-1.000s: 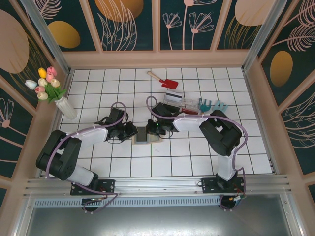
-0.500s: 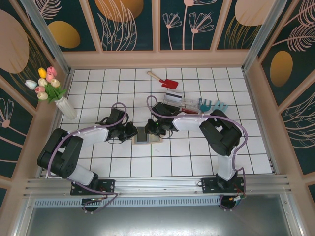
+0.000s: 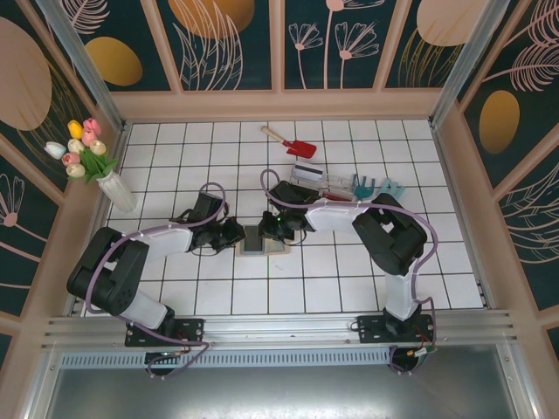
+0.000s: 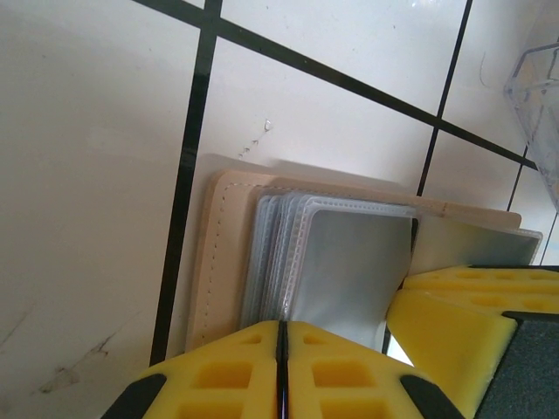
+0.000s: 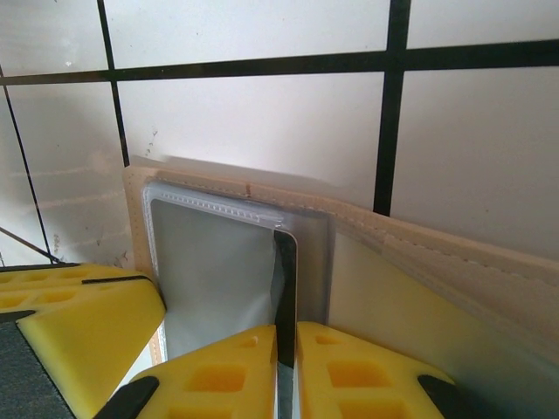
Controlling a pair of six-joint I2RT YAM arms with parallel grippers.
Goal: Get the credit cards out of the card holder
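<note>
Card holder (image 3: 262, 241) lies open mid-bench (image 3: 349, 279) between both arms, left gripper (image 4: 281, 349) jaws clenched together at its edge, right gripper (image 5: 286, 347) jaws pinching what looks like a dark card (image 5: 286, 271) seated in its sleeve, so removal looks barely begun.

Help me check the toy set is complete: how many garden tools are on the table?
3: the red shovel near the far wall, then the dark teal tool and the light teal tool side by side, right of the tray. The arms may hide others.
</note>
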